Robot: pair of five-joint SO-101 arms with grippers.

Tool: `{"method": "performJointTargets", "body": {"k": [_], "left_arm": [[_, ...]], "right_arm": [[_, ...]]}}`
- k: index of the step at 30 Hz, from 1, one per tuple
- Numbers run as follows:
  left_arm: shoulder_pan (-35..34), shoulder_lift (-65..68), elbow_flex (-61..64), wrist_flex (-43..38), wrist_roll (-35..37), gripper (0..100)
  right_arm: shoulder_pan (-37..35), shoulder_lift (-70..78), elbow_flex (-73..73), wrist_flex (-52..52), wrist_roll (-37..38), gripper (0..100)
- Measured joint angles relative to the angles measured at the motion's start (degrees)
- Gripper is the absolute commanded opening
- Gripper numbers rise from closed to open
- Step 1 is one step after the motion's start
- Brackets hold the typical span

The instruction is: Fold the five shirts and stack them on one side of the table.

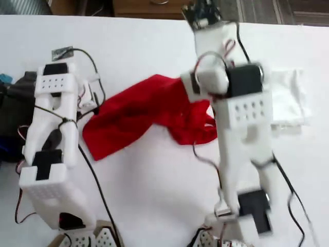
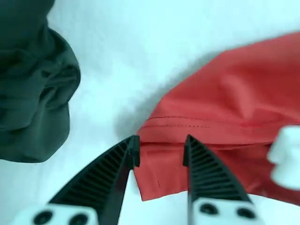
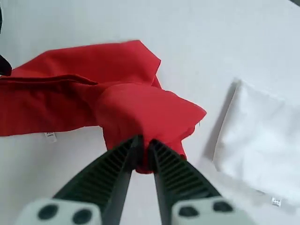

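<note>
Firmly, right gripper (image 3: 144, 143) pinches the red shirt (image 3: 75, 75); left gripper (image 2: 161, 145) stands spread at its hem

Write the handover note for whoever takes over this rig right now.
Left gripper: open, over a hemmed corner of the red shirt, not gripping.
Right gripper: shut on a bunched part of the red shirt at its other end.
Things: red shirt mid-table, unfolded; white shirt beside it; dark shirt heaped near the left gripper.
Done: the white shirt looks folded.
Left: fold the red, the dark heap and any others, then stack all on one side.
</note>
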Motion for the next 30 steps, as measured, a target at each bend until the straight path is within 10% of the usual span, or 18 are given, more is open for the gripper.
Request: {"method": "performJointTargets", "body": {"k": [6, 20, 30], "left_arm": [[-0.18, -0.53, -0.97, 2.2, -4.31, 19], [5.89, -14.24, 4.04, 18.9, -45.71, 19], [9.58, -47.3, 46.51, -5.36, -58.02, 19]], "right_arm": [[0.09, -22.51, 30.24, -10.81, 0.26, 2.0], [9.49, -36.92, 70.15, -32.7, 2.2, 2.0], [9.85, -36.92, 79.82, -43.16, 2.2, 2.0]]}}
